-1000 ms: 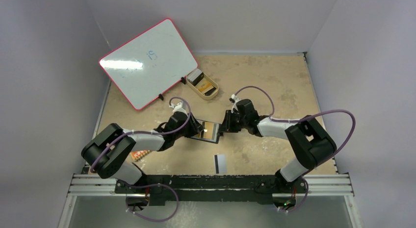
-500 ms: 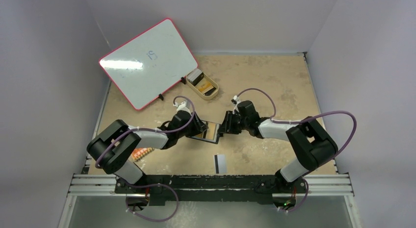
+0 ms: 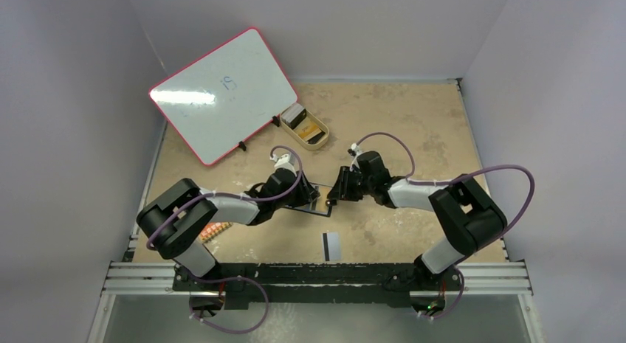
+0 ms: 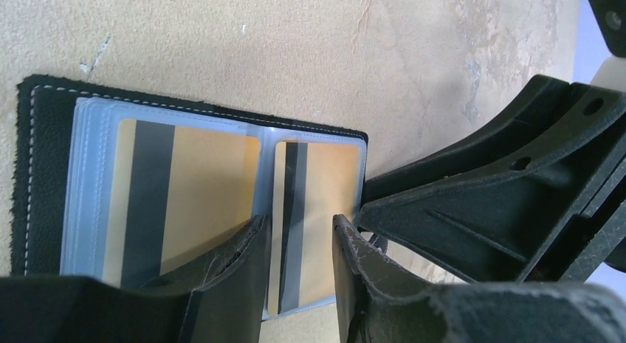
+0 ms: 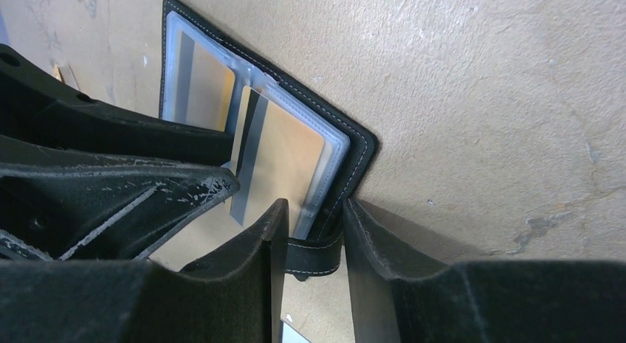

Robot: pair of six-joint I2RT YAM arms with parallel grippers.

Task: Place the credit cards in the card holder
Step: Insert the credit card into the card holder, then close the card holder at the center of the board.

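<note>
The black card holder (image 3: 314, 198) lies open at mid-table between both grippers. In the left wrist view an orange-gold card (image 4: 184, 203) with a dark stripe sits in its left clear pocket. A second orange-gold card (image 4: 325, 195) sits in the raised right pocket. My left gripper (image 4: 299, 225) hovers over that pocket's end, jaws slightly apart and holding nothing. My right gripper (image 5: 314, 210) is part open around the card holder's right edge (image 5: 354, 158), with the snap tab (image 5: 314, 251) between its fingers. A pale card with a black stripe (image 3: 331, 245) lies on the table nearer the bases.
A tan oval tray (image 3: 323, 141) holding more cards stands behind the grippers. A red-rimmed whiteboard (image 3: 218, 92) leans at the back left. A small orange board (image 3: 214, 231) lies beside the left arm.
My left gripper has moved right over the card holder. The orange-gold card it pushed is now inside the pocket, and the raised flap has come down flatter. The right gripper has stayed put.
</note>
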